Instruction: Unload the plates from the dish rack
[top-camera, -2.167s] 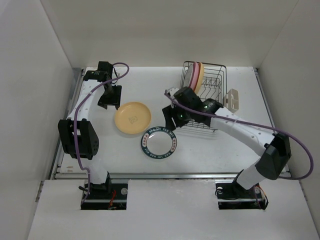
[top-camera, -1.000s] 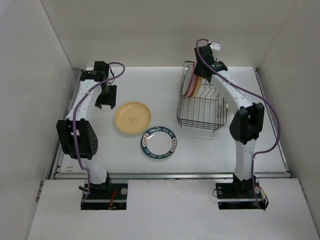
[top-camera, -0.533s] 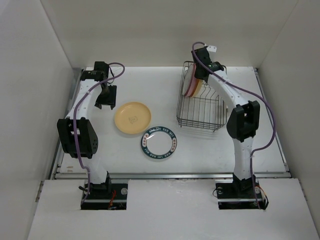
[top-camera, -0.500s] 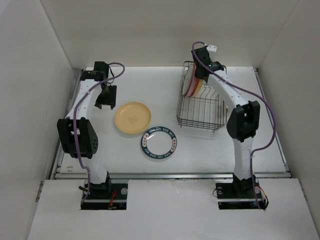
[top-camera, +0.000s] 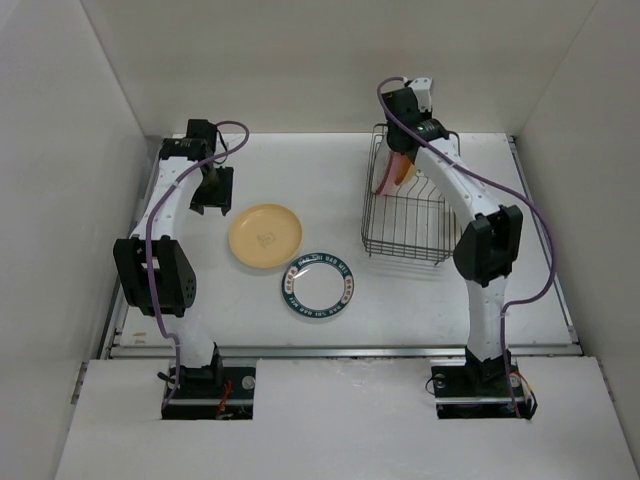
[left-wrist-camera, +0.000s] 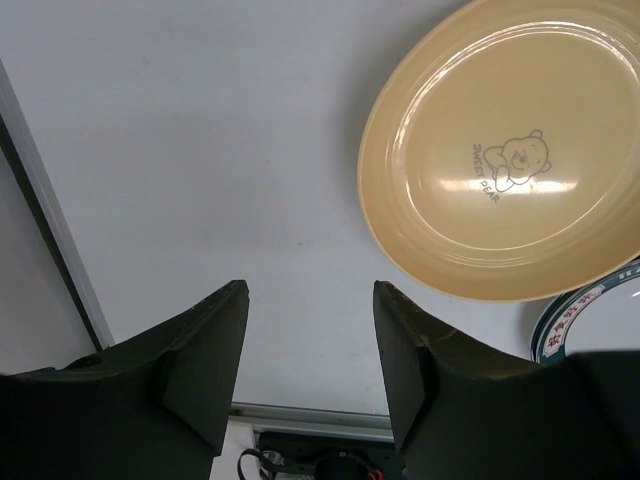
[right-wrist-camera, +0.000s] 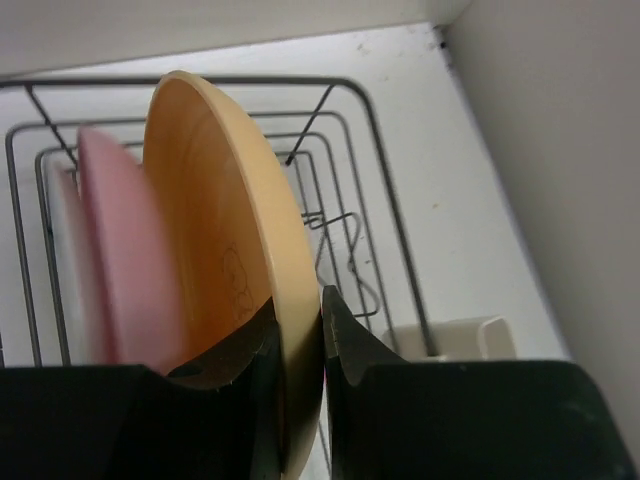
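In the right wrist view my right gripper (right-wrist-camera: 300, 310) is shut on the top rim of a yellow plate (right-wrist-camera: 215, 230) that stands on edge in the dish rack (right-wrist-camera: 345, 150). A pink plate (right-wrist-camera: 120, 250) stands just behind it. From above, the right gripper (top-camera: 404, 142) sits over the rack's (top-camera: 405, 215) back left corner, where the yellow plate (top-camera: 402, 168) and the pink plate (top-camera: 384, 182) lean. A second yellow plate (top-camera: 265, 236) and a white plate with a dark decorated rim (top-camera: 318, 284) lie flat on the table. My left gripper (top-camera: 212, 198) hovers open and empty, left of them.
A cream holder (right-wrist-camera: 450, 335) hangs on the rack's right side. The left wrist view shows the flat yellow plate (left-wrist-camera: 510, 170) with a bear print, the decorated plate's rim (left-wrist-camera: 590, 320) and the table's metal edge strip (left-wrist-camera: 45, 210). White walls enclose the table.
My right gripper has closed on the yellow plate's rim and risen slightly. The plates in the rack now lean more and the rack has shifted a little. The left arm has barely moved.
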